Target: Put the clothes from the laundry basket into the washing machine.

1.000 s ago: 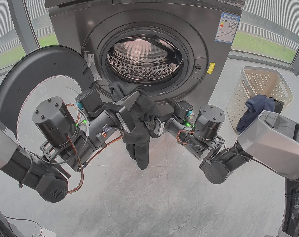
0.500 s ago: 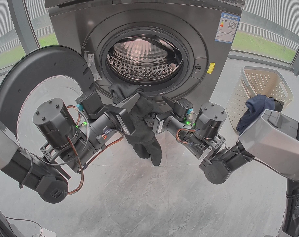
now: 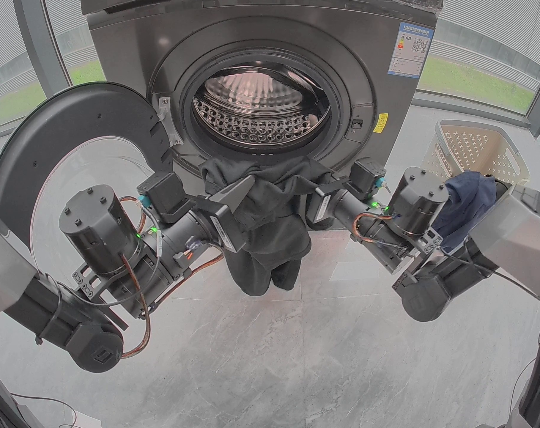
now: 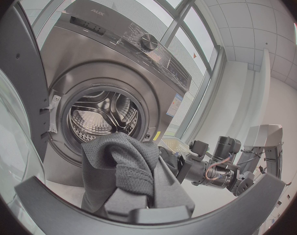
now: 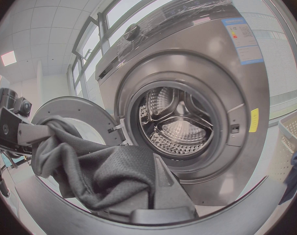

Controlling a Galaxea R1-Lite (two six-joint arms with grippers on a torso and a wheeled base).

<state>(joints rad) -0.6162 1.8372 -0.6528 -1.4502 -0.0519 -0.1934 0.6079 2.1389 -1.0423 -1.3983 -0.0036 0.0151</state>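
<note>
Clothes in hand: one dark mesh garment [image 3: 273, 221], slung between our left gripper [image 3: 239, 186] and right gripper [image 3: 316, 202], each clenched on a bunched fold, its tail hanging below them. We judge it light, limp and not slippery; it sags wherever unsupported, so holds near its upper edge suit it. Just beyond both grippers gapes the washing machine [image 3: 365, 49], with its ribbed, perforated steel drum [image 3: 258, 120]. Out past the right gripper, a blue garment [image 3: 469, 194] drapes over the latticed plastic laundry basket [image 3: 490, 144].
</note>
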